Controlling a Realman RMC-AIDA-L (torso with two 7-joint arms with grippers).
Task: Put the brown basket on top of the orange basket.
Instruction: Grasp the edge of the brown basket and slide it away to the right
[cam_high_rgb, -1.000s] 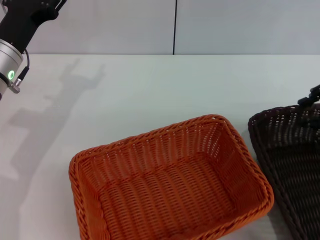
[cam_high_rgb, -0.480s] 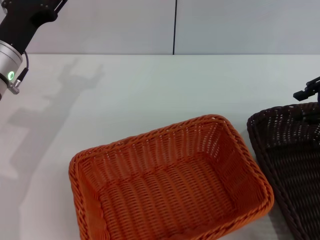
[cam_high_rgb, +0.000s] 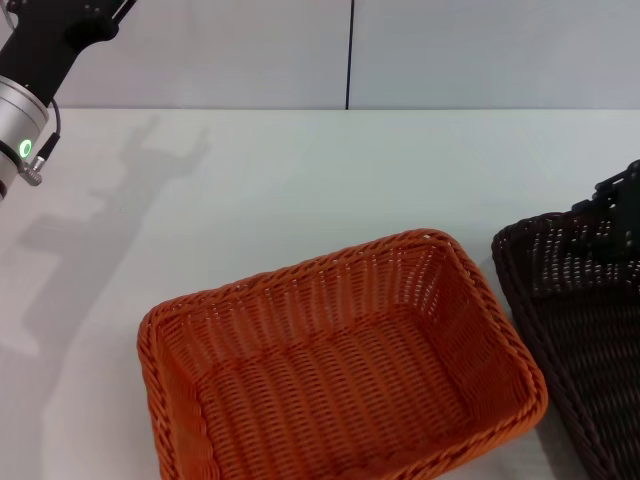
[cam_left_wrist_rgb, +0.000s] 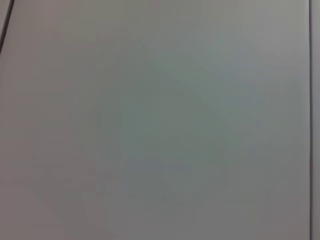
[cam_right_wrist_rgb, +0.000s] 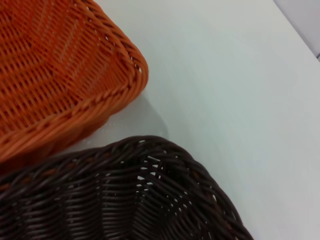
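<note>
Dark brown basket beside the orange one, right gripper at its far rim

The brown basket (cam_high_rgb: 580, 330) is a rectangular, near-black woven plastic piece with a braided rim and flared open-weave sides; it sits on the white counter (cam_high_rgb: 300, 180) at the robot's right, its rounded corner just beside the orange basket (cam_high_rgb: 335, 365) with a narrow strip of counter between them in the right wrist view. The orange basket has the same wicker-style weave, braided rim and flared walls, and stands empty. The right gripper (cam_high_rgb: 618, 200) shows only as a dark shape at the brown basket's far rim; its fingers are partly open. The left arm (cam_high_rgb: 35, 70), black with a silver cuff, is raised well away from both baskets.
</note>
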